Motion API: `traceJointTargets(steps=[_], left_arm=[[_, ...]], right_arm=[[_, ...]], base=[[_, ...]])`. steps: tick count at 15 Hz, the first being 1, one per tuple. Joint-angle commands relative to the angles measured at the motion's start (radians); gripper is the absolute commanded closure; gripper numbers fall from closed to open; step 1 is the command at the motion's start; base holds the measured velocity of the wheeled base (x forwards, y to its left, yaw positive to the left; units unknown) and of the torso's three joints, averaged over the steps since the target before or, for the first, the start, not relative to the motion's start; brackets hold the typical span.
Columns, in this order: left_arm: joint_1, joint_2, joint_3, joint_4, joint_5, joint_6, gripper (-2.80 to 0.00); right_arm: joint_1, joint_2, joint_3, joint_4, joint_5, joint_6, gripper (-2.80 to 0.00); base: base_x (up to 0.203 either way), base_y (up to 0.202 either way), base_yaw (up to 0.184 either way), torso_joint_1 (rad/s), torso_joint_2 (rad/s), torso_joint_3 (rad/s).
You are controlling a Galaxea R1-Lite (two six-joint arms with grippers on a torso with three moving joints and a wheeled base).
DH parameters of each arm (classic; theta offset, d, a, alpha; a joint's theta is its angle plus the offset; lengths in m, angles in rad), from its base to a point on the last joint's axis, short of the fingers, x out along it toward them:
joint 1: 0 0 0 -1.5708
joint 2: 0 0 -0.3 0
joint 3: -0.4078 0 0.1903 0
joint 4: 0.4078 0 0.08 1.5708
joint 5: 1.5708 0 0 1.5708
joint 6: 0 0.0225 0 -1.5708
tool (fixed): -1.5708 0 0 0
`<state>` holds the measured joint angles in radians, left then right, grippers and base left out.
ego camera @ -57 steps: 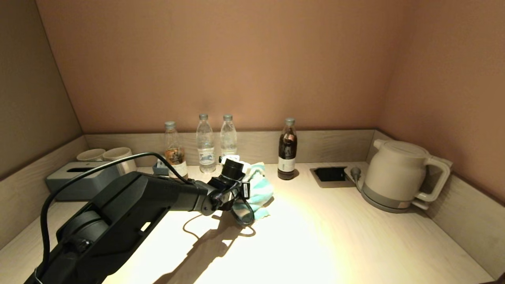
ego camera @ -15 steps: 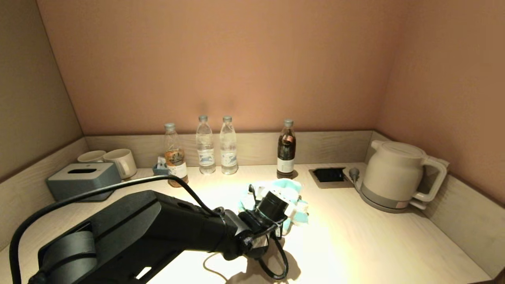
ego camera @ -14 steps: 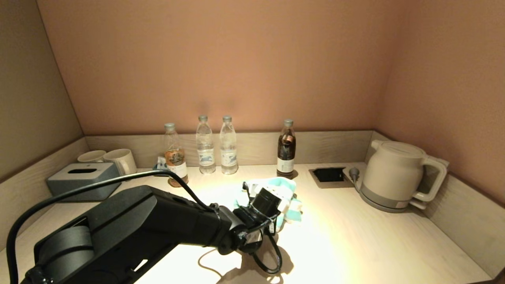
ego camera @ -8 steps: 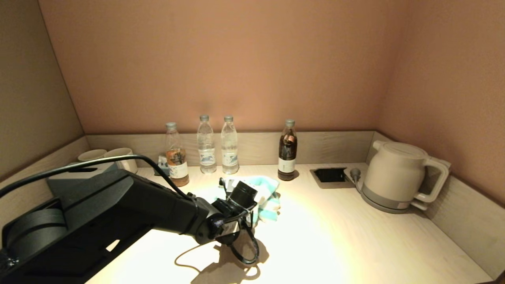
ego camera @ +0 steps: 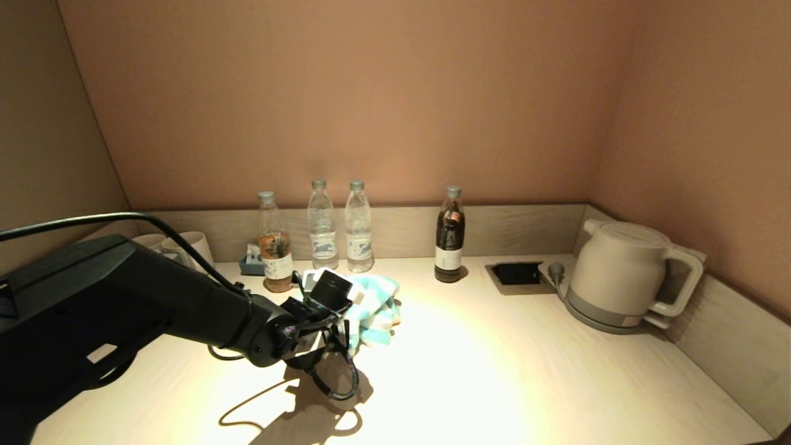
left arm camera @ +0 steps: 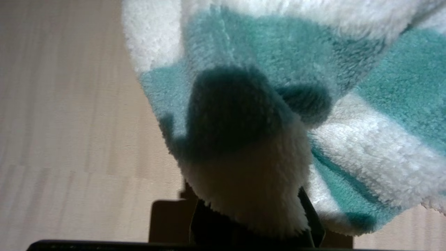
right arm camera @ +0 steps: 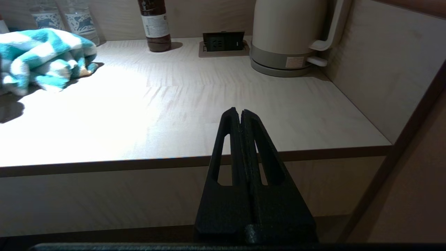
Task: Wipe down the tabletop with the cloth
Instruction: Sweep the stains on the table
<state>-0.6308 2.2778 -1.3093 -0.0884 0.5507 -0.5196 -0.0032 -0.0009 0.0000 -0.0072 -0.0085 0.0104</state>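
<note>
The teal and white striped cloth (ego camera: 374, 306) lies bunched on the pale beige tabletop (ego camera: 494, 371), left of centre and in front of the water bottles. My left gripper (ego camera: 346, 315) is shut on the cloth and presses it onto the tabletop; in the left wrist view the cloth (left arm camera: 264, 115) covers the fingers. The cloth also shows at the far left of the right wrist view (right arm camera: 41, 55). My right gripper (right arm camera: 240, 112) is shut and empty, parked out past the tabletop's front edge (right arm camera: 104, 165), out of the head view.
Three bottles (ego camera: 321, 225) and a dark bottle (ego camera: 450, 235) stand along the back rim. A white kettle (ego camera: 624, 275) sits at the right beside the black recess (ego camera: 518, 272). Mugs (ego camera: 191, 244) stand at the back left behind my left arm.
My left gripper has dragged the cloth leftward across the tabletop, from right of centre in front of the dark bottle to in front of the water bottles. The right arm has not moved.
</note>
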Motion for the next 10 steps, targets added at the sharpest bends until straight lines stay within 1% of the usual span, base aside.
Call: traceJointTargets(steps=[1,2,3,4,7,10], left_arm=[[0.054,-0.080,0.095,-0.007,0.006,-0.007,0.00],[0.074,-0.096,0.116,-0.008,0.008,-0.010,0.00],[0.078,-0.100,0.120,-0.009,0.007,-0.010,0.00],[0.106,-0.111,0.159,-0.012,0.006,-0.009,0.00],[0.189,-0.169,0.350,-0.039,0.003,0.003,0.00],[0.246,-0.272,0.484,-0.054,0.002,0.035,0.00]], right_arm=[[0.000,0.001,0.000,0.000,0.001,0.000,0.00],[0.000,0.001,0.000,0.000,0.001,0.000,0.00],[0.000,0.001,0.000,0.000,0.001,0.000,0.00],[0.000,0.001,0.000,0.000,0.001,0.000,0.00],[0.000,0.001,0.000,0.000,-0.001,0.000,0.00],[0.000,0.001,0.000,0.000,-0.001,0.000,0.00]], base=[[0.000,0.000,0.000,0.000,0.00,0.000],[0.000,0.000,0.000,0.000,0.00,0.000],[0.000,0.000,0.000,0.000,0.00,0.000],[0.000,0.000,0.000,0.000,0.00,0.000],[0.000,0.000,0.000,0.000,0.00,0.000],[0.000,0.000,0.000,0.000,0.00,0.000]])
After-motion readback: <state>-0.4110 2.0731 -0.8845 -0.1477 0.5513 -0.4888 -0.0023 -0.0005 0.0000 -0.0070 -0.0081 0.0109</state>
